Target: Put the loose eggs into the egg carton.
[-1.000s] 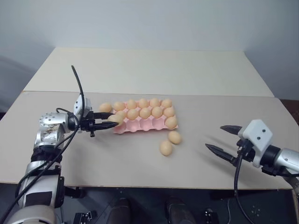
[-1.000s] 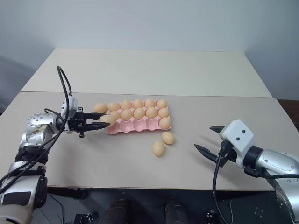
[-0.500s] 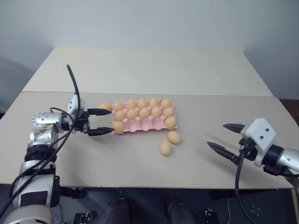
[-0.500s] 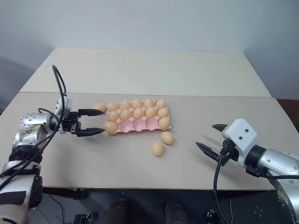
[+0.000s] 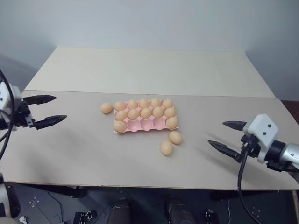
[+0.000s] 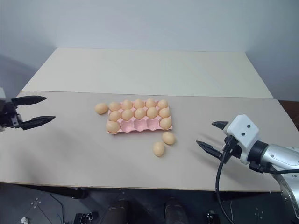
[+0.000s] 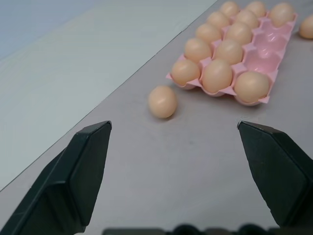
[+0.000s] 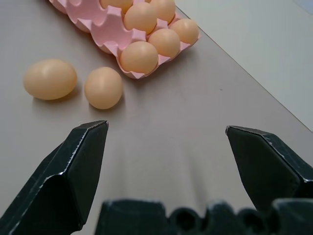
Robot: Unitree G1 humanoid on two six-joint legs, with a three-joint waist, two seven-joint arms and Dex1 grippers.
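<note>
The pink egg carton (image 5: 145, 124) lies mid-table with its back and middle rows full of eggs. In its front row, eggs fill only the two end cups. One loose egg (image 5: 106, 108) rests just left of the carton, also seen in the left wrist view (image 7: 162, 101). Two more loose eggs (image 5: 175, 137) (image 5: 166, 148) lie off the carton's front right corner and show in the right wrist view (image 8: 103, 87) (image 8: 50, 79). My left gripper (image 5: 60, 108) hovers open and empty far to the left. To the right of the two eggs my right gripper (image 5: 217, 133) stands open and empty.
The tan table (image 5: 93, 154) has a seam (image 5: 210, 95) behind the carton where a second, paler top joins it. Its front edge runs well in front of both grippers. A grey wall stands behind.
My left gripper opened, left an egg in the carton's front left cup, and drew well away to the left. The right gripper stayed put.
</note>
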